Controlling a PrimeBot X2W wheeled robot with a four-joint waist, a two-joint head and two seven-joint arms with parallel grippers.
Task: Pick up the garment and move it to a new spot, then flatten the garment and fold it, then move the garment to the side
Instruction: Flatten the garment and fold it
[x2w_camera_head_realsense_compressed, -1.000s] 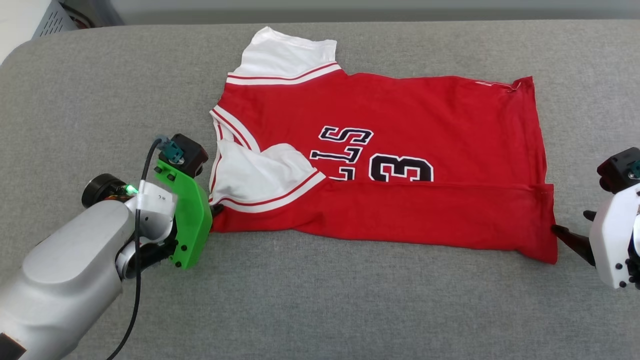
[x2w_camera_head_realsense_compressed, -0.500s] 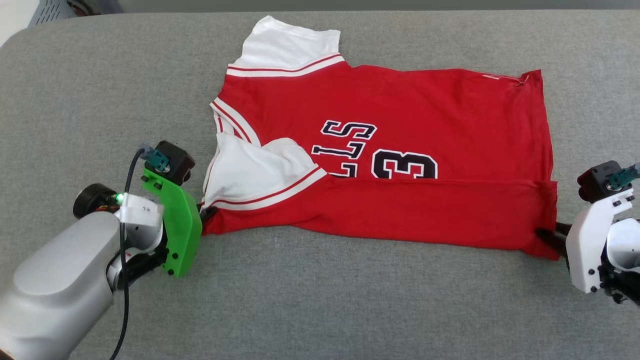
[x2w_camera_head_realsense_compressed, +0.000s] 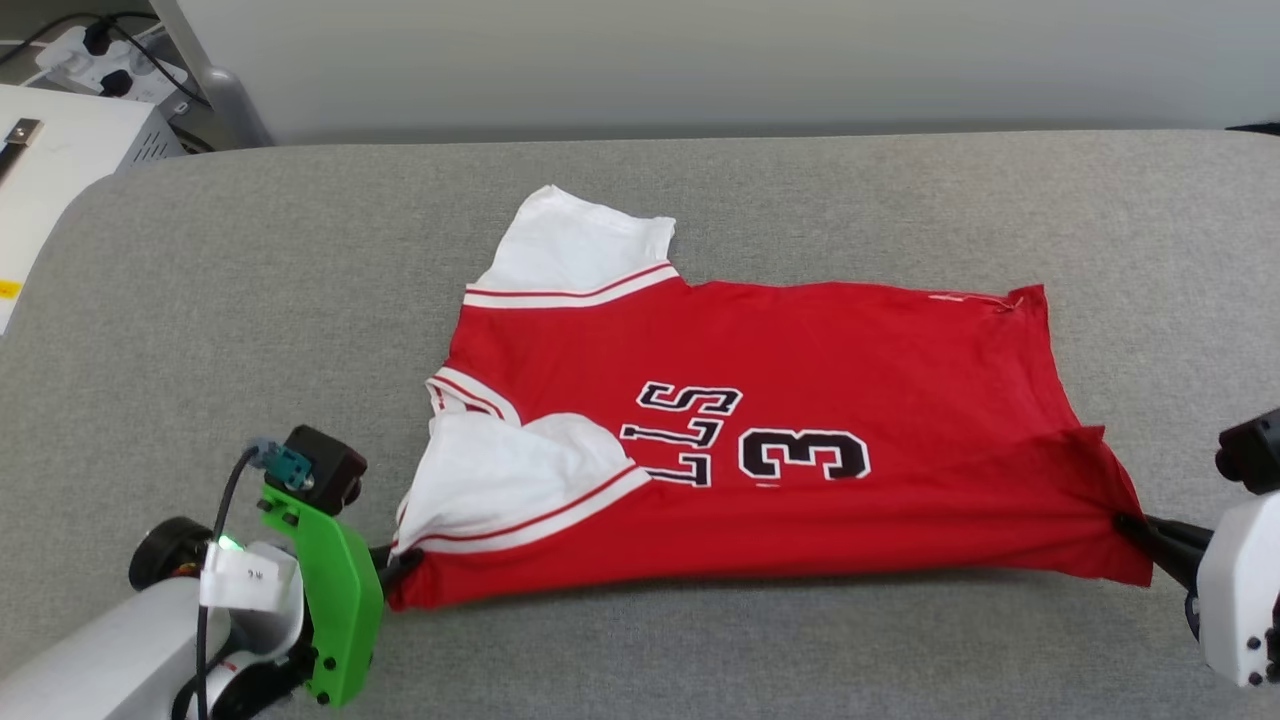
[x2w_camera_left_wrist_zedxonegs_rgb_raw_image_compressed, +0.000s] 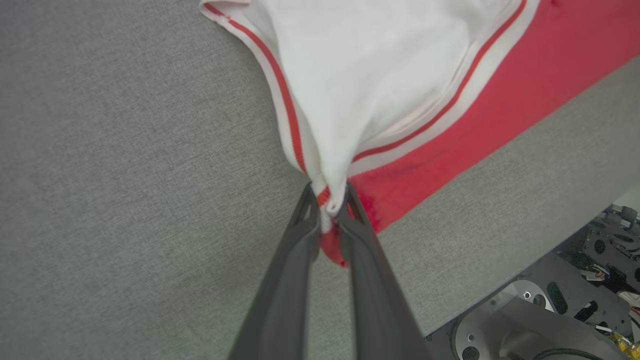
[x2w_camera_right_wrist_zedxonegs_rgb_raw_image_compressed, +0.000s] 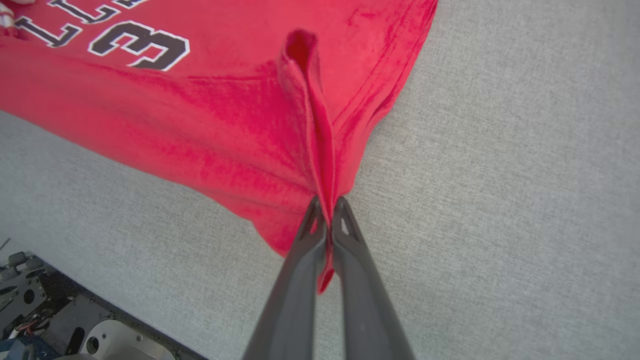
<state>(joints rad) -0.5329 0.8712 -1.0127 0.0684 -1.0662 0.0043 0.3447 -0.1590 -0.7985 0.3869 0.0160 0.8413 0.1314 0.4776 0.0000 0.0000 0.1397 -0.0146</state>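
So, the garment (x2w_camera_head_realsense_compressed: 760, 400) lay across the grey padded table (x2w_camera_head_realsense_compressed: 250, 300), collar end toward the robot's left and hem toward its right. The "3" and part of the black lettering faced up. Its near strip was folded over, and one white sleeve lay on the red body while the other stuck out at the far side.

The left gripper (x2w_camera_head_realsense_compressed: 400, 565) sat at the near-left corner. In the left wrist view the left gripper (x2w_camera_left_wrist_zedxonegs_rgb_raw_image_compressed: 327, 207) was pinched nearly closed on bunched fabric of the garment (x2w_camera_left_wrist_zedxonegs_rgb_raw_image_compressed: 380, 75), white striped sleeve trim plus red cloth.

The right gripper (x2w_camera_head_realsense_compressed: 1130, 525) sat at the near-right hem corner. In the right wrist view the right gripper (x2w_camera_right_wrist_zedxonegs_rgb_raw_image_compressed: 327, 210) was clamped tight on a raised red pleat of the garment (x2w_camera_right_wrist_zedxonegs_rgb_raw_image_compressed: 200, 100). The near edge ran straight between both grippers, with a shadow under it.
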